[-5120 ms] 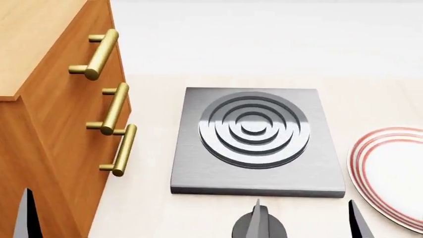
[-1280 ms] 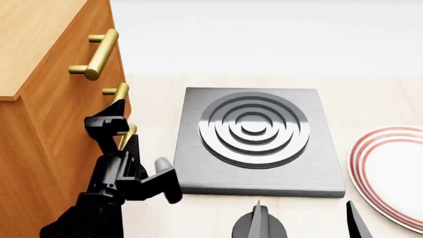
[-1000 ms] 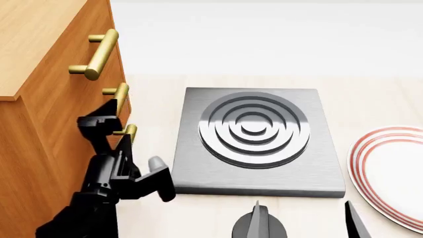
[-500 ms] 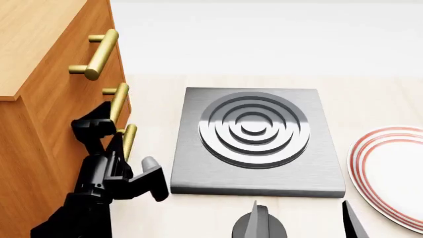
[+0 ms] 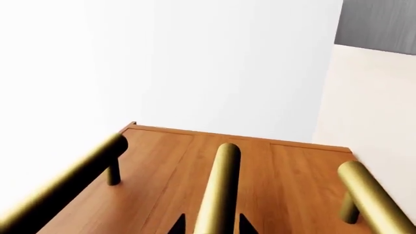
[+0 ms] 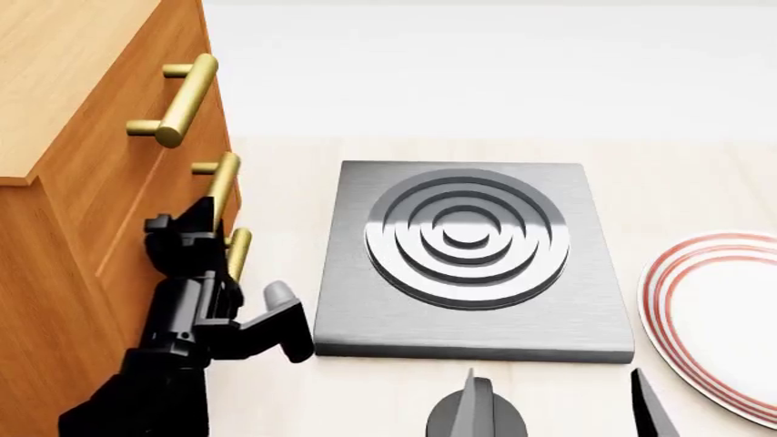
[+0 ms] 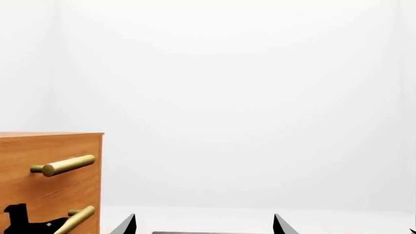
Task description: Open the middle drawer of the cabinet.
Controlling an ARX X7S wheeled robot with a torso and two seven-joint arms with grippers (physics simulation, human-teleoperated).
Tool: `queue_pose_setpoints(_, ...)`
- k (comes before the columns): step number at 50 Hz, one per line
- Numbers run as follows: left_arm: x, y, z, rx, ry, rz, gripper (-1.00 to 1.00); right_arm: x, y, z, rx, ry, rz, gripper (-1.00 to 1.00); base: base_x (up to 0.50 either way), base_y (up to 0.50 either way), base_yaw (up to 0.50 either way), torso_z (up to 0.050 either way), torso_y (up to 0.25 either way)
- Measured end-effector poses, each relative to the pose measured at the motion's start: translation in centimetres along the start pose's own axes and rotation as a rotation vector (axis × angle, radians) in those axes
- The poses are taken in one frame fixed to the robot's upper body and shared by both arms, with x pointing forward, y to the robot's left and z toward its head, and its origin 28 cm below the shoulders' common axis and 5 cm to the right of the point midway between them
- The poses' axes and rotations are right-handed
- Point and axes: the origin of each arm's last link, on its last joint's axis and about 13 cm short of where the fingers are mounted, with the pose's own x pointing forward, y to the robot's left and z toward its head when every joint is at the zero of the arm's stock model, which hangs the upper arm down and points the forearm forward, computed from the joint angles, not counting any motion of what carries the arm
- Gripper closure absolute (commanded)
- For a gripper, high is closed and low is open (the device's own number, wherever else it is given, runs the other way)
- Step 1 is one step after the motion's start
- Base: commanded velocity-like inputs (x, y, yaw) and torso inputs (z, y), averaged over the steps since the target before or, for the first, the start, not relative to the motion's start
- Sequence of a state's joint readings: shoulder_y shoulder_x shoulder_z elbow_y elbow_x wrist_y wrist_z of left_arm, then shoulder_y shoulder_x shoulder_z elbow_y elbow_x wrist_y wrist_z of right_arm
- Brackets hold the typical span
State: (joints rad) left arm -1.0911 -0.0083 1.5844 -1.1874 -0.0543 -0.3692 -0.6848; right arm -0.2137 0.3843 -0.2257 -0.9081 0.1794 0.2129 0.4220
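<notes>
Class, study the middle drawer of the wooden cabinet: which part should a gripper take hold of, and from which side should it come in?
Grip the brass bar handle of the middle drawer, probably near the middle of its length. It stands off the front on two posts, leaving a gap behind for a finger. Come straight at the cabinet front, fingers straddling the bar, as the left gripper is lined up.

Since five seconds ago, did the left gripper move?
Yes. The left gripper was barely in view then; it has come up to the middle drawer's handle on the cabinet, left of the hotplate.

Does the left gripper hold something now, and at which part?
The left gripper straddles the middle drawer's brass bar handle; a closed hold cannot be told.
</notes>
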Motion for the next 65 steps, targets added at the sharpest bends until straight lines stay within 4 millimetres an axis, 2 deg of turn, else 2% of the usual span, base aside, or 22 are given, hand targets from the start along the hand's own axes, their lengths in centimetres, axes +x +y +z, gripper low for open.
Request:
queue_pose_setpoints(26,0.0,1.3,2.8,-0.054,-0.068,-0.068,1.0,-0.1,-0.1,0.1,0.004,-0.003,-0.005,-1.0,0.0,0.0,0.0,0.0,0.0)
queue_pose_setpoints(46,-0.3,1.8,3.8,-0.066,-0.093,-0.095,1.0,-0.1,-0.1,0.2,0.008,-0.007,-0.003,-1.0,-0.01,0.0,0.0,0.0,0.003)
queue_pose_setpoints(65,-1.0,2.5,5.7,-0.075,-0.161,-0.125,1.0,-0.1,-0.2,0.4,0.012,-0.011,-0.003,-1.0,-0.01,0.0,0.0,0.0,0.003)
